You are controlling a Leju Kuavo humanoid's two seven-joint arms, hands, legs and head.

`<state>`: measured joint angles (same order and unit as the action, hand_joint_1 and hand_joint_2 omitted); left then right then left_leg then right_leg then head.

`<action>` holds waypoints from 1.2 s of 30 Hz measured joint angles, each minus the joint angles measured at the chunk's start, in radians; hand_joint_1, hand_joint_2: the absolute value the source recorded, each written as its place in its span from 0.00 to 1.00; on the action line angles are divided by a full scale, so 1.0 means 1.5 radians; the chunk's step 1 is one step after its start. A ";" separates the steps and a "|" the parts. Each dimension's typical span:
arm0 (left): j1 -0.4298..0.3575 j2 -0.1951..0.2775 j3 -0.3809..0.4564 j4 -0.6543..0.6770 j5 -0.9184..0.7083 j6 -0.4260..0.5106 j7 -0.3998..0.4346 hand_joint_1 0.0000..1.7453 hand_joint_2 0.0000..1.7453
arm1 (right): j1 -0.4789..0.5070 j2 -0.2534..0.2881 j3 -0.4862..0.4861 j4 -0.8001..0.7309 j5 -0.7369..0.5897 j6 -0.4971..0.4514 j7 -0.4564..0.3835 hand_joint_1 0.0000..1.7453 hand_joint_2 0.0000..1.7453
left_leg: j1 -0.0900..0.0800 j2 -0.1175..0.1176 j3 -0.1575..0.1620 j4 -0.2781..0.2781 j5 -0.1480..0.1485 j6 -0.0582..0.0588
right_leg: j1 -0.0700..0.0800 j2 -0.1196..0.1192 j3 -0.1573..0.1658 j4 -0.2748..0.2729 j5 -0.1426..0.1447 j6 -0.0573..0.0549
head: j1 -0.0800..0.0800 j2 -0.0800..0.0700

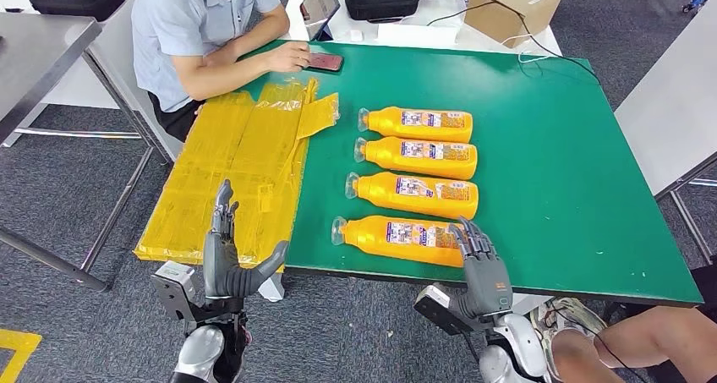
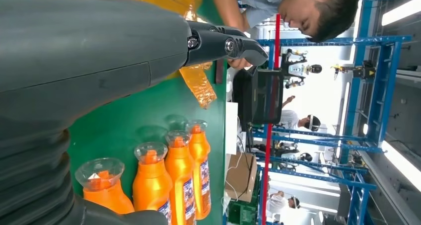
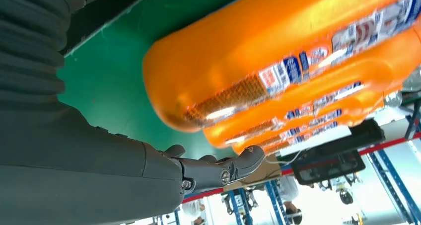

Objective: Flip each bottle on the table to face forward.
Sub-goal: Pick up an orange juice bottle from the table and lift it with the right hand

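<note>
Several orange bottles lie side by side on the green table (image 1: 575, 188), caps to the left and labels up. The nearest bottle (image 1: 397, 238) has my right hand (image 1: 480, 265) just beyond its base end, fingers spread and pointing up, holding nothing. In the right wrist view that bottle's base (image 3: 258, 61) looms close above my right hand (image 3: 89, 170), with a gap between them. My left hand (image 1: 221, 256) stands open off the table's front left, beside the yellow sheet. From the left wrist, the left hand (image 2: 99, 56) is well apart from the bottle caps (image 2: 151, 185).
A crumpled yellow plastic sheet (image 1: 228, 172) covers the table's left side. A person (image 1: 194, 28) sits at the back left with a phone (image 1: 324, 61). A cardboard box (image 1: 511, 7) stands at the back. Someone's leg (image 1: 643, 341) is at the front right.
</note>
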<state>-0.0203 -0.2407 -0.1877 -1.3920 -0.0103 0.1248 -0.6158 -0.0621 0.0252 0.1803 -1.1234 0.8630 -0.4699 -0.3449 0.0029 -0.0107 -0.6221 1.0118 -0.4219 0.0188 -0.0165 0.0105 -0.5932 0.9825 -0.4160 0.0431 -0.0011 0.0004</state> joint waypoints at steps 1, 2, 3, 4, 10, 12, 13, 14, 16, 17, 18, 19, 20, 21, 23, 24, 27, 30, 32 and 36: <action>-0.002 0.000 -0.001 0.002 0.000 -0.001 0.000 0.00 1.00 | -0.003 0.000 0.002 0.006 0.001 0.000 0.001 0.00 1.00 | 0.000 0.000 0.000 0.000 0.000 0.000 | 0.000 0.000 0.000 0.000 0.000 0.000 | 0.000 0.000; -0.003 0.000 -0.002 0.003 0.000 -0.001 0.000 0.00 1.00 | -0.007 -0.001 0.005 0.013 0.002 0.000 0.002 0.00 1.00 | 0.000 0.000 0.000 0.000 0.000 0.000 | 0.000 0.000 0.000 0.000 0.000 0.000 | 0.000 0.000; -0.005 0.000 -0.004 0.005 0.000 -0.002 0.000 0.00 1.00 | -0.013 -0.001 0.007 0.019 0.004 0.000 0.003 0.00 1.00 | 0.000 0.000 0.000 0.000 0.000 0.000 | 0.000 0.000 0.000 0.000 0.000 0.000 | 0.000 0.000; -0.007 0.000 -0.005 0.008 0.000 -0.003 0.000 0.00 1.00 | -0.018 -0.001 0.009 0.027 0.006 0.000 0.004 0.00 1.00 | 0.000 0.000 0.000 0.000 0.000 0.000 | 0.000 0.000 0.000 0.000 0.000 0.000 | 0.000 0.000; -0.020 -0.003 -0.011 0.023 0.001 -0.009 0.002 0.00 1.00 | -0.060 0.003 0.021 0.078 0.003 0.000 0.008 0.00 1.00 | 0.000 0.000 0.000 0.000 0.000 0.000 | 0.000 0.000 0.000 0.000 0.000 0.000 | 0.000 0.000; -0.023 -0.004 -0.012 0.028 0.001 -0.011 0.002 0.00 1.00 | -0.071 0.005 0.023 0.093 0.002 -0.001 0.008 0.00 1.00 | 0.000 0.000 0.000 0.000 0.000 0.000 | 0.000 0.000 0.000 0.000 0.000 0.000 | 0.000 0.000; -0.024 -0.004 -0.013 0.030 0.002 -0.011 0.002 0.00 1.00 | -0.076 0.006 0.024 0.099 0.001 -0.002 0.008 0.00 1.00 | 0.000 0.000 0.000 0.000 0.000 0.000 | 0.000 0.000 0.000 0.000 0.000 0.000 | 0.000 0.000; -0.025 -0.004 -0.013 0.032 0.002 -0.012 0.002 0.00 1.00 | -0.080 0.007 0.025 0.107 0.001 -0.005 0.008 0.00 1.00 | 0.000 0.000 0.000 0.000 0.000 0.000 | 0.000 0.000 0.000 0.000 0.000 0.000 | 0.000 0.000; -0.027 -0.004 -0.015 0.036 0.002 -0.012 0.002 0.00 1.00 | -0.091 0.009 0.027 0.125 0.005 -0.016 0.008 0.00 1.00 | 0.000 0.000 0.000 0.000 0.000 0.000 | 0.000 0.000 0.000 0.000 0.000 0.000 | 0.000 0.000; -0.028 -0.004 -0.016 0.037 0.003 -0.012 0.002 0.00 1.00 | -0.097 0.010 0.029 0.134 0.008 -0.022 0.008 0.00 1.00 | 0.000 0.000 0.000 0.000 0.000 0.000 | 0.000 0.000 0.000 0.000 0.000 0.000 | 0.000 0.000; -0.030 -0.004 -0.017 0.039 0.003 -0.013 0.002 0.00 1.00 | -0.103 0.011 0.031 0.144 0.011 -0.027 0.008 0.00 1.00 | 0.000 0.000 0.000 0.000 0.000 0.000 | 0.000 0.000 0.000 0.000 0.000 0.000 | 0.000 0.000; -0.031 -0.004 -0.018 0.041 0.003 -0.013 0.002 0.00 1.00 | -0.108 0.013 0.032 0.151 0.013 -0.030 0.008 0.00 1.00 | 0.000 0.000 0.000 0.000 0.000 0.000 | 0.000 0.000 0.000 0.000 0.000 0.000 | 0.000 0.000; -0.032 -0.004 -0.019 0.042 0.003 -0.013 0.002 0.00 1.00 | -0.112 0.014 0.034 0.157 0.014 -0.032 0.008 0.00 1.00 | 0.000 0.000 0.000 0.000 0.000 0.000 | 0.000 0.000 0.000 0.000 0.000 0.000 | 0.000 0.000; -0.033 -0.004 -0.020 0.043 0.003 -0.013 0.002 0.00 1.00 | -0.115 0.015 0.035 0.162 0.014 -0.034 0.008 0.00 1.00 | 0.000 0.000 0.000 0.000 0.000 0.000 | 0.000 0.000 0.000 0.000 0.000 0.000 | 0.000 0.000; -0.035 -0.004 -0.020 0.045 0.004 -0.013 0.002 0.00 1.00 | -0.121 0.016 0.036 0.170 0.016 -0.036 0.009 0.00 1.00 | 0.000 0.000 0.000 0.000 0.000 0.000 | 0.000 0.000 0.000 0.000 0.000 0.000 | 0.000 0.000; -0.035 -0.004 -0.020 0.045 0.005 -0.013 0.002 0.00 1.00 | -0.123 0.016 0.037 0.174 0.017 -0.037 0.009 0.00 1.00 | 0.000 0.000 0.000 0.000 0.000 0.000 | 0.000 0.000 0.000 0.000 0.000 0.000 | 0.000 0.000; -0.036 -0.004 -0.020 0.045 0.007 -0.013 0.002 0.00 1.00 | -0.129 0.017 0.040 0.185 0.024 -0.044 0.013 0.00 1.00 | 0.000 0.000 0.000 0.000 0.000 0.000 | 0.000 0.000 0.000 0.000 0.000 0.000 | 0.000 0.000; -0.038 -0.004 -0.021 0.048 0.007 -0.013 0.002 0.00 1.00 | -0.141 0.019 0.044 0.200 0.025 -0.037 0.020 0.00 1.00 | 0.000 0.000 0.000 0.000 0.000 0.000 | 0.000 0.000 0.000 0.000 0.000 0.000 | 0.000 0.000; -0.039 -0.004 -0.021 0.051 0.007 -0.014 0.002 0.00 1.00 | -0.152 0.020 0.047 0.216 0.028 -0.026 0.030 0.00 1.00 | 0.000 0.000 0.000 0.000 0.000 0.000 | 0.000 0.000 0.000 0.000 0.000 0.000 | 0.000 0.000; -0.042 -0.004 -0.021 0.056 0.007 -0.014 0.003 0.00 1.00 | -0.180 0.021 0.060 0.256 0.062 -0.006 0.073 0.07 1.00 | 0.000 0.002 0.002 0.000 0.000 0.000 | 0.000 0.001 0.001 0.000 0.000 0.000 | 0.000 0.000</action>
<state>-0.0826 -0.2468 -0.2193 -1.3087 0.0004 0.1031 -0.6108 -0.3318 0.0566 0.2709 -0.7392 0.9561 -0.4788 -0.2360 0.0030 -0.0080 -0.6194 1.0119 -0.4218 0.0188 -0.0163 0.0119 -0.5919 0.9825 -0.4155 0.0428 -0.0011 0.0004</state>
